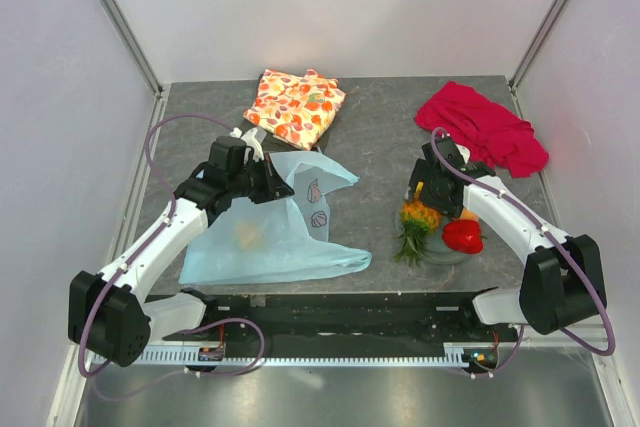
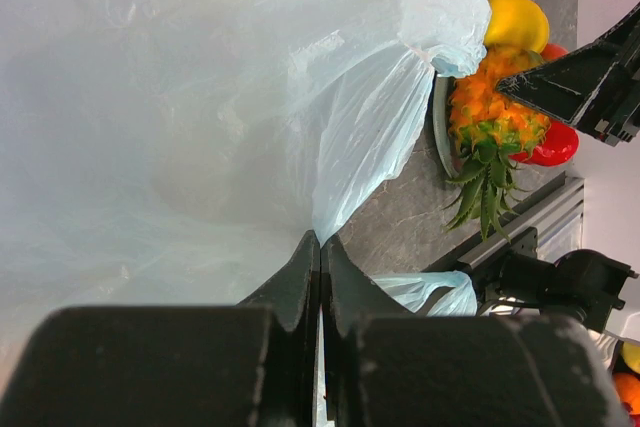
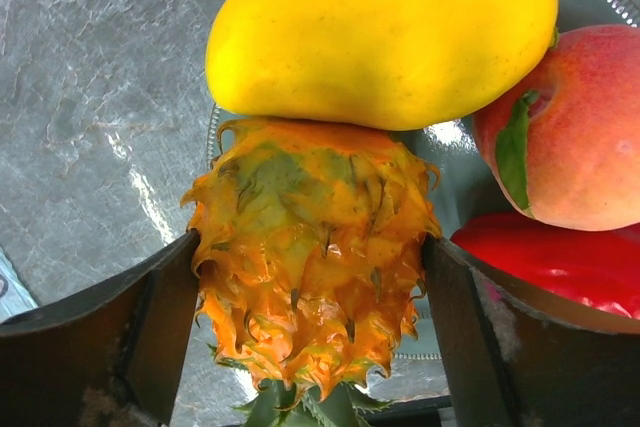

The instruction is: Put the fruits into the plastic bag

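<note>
The light-blue plastic bag [image 1: 270,242] is held up by one edge left of centre, with a pale yellow shape [image 1: 247,235] showing through it. My left gripper [image 1: 280,183] is shut on the bag's thin upper edge [image 2: 200,97], and the film is pinched between the closed jaws [image 2: 321,247]. The pineapple [image 3: 310,237] lies on the grey-green plate [image 3: 455,177] with a yellow mango [image 3: 380,32], a peach [image 3: 570,127] and the red pepper-like piece [image 3: 550,267]. My right gripper [image 3: 310,267] is over the plate [image 1: 447,255], and its fingers press both flanks of the pineapple [image 1: 418,217].
An orange floral cloth [image 1: 295,105] lies at the back centre and a red cloth [image 1: 485,132] at the back right. White walls enclose the table on three sides. A black rail [image 1: 340,312] runs along the front edge.
</note>
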Motion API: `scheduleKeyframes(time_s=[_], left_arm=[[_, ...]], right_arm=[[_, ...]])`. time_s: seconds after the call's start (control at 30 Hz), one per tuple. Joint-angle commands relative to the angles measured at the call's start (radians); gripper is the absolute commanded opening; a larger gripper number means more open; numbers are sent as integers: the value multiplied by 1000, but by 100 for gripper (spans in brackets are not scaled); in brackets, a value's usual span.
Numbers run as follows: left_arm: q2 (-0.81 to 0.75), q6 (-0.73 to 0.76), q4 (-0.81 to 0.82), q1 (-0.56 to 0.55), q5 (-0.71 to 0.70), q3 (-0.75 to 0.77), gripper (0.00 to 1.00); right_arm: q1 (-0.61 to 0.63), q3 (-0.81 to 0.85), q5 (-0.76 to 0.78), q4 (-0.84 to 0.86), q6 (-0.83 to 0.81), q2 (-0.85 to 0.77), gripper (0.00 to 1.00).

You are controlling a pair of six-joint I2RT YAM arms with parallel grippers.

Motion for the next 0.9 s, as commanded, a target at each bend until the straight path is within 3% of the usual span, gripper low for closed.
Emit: scheduleKeyframes(time_s=[0.0,0.23,0.33,0.63,0.87], left_arm=[[8,-26,46,3,37,3,2],[17,-25,48,4,42,7,2],[20,-23,48,3,45,7,2],[26,-23,50,3,46,9,2],[31,-19,56,4,61,7,2]], right_arm=[[0,-17,-3,-52,-13,37,80],[-2,10,2,-103,-34,15,37],[0,45,-24,-127,-39,8,24],[-2,130,-106,-184,-34,-26,0],[-2,154,-126,-203,-53,-67,0]])
